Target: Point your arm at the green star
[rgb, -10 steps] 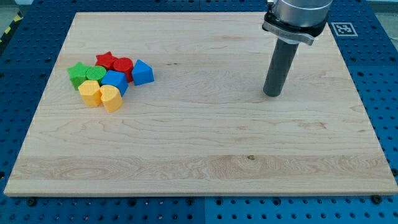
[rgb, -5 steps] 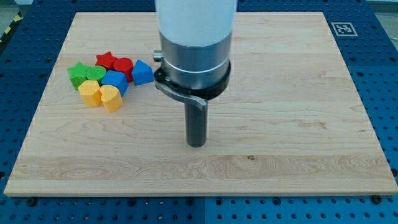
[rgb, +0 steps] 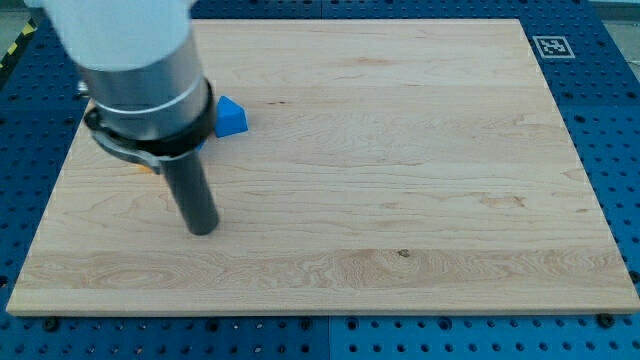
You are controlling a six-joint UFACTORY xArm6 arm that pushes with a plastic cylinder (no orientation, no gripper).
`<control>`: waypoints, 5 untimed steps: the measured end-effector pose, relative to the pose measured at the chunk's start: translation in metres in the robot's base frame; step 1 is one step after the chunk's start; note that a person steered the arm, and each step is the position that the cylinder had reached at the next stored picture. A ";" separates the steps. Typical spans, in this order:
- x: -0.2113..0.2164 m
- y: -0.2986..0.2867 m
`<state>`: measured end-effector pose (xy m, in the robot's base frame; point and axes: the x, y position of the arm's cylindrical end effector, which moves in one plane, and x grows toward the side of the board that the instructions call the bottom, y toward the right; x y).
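My tip (rgb: 203, 229) rests on the wooden board (rgb: 400, 150) at the view's left, below the place where the cluster of blocks lies. The arm's wide body hides most of that cluster, including the green star. Only a blue block (rgb: 231, 116) shows clearly, just right of the arm, with a sliver of yellow (rgb: 147, 167) at the rod's left. My tip touches no visible block.
A fiducial marker (rgb: 551, 46) sits at the board's top right corner. A blue perforated table (rgb: 620, 120) surrounds the board.
My tip has moved from the board's upper right, through the middle, to the left side, and the arm now covers most of the block cluster.
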<state>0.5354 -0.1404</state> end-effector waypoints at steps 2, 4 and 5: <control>-0.058 -0.086; -0.115 -0.145; -0.134 -0.154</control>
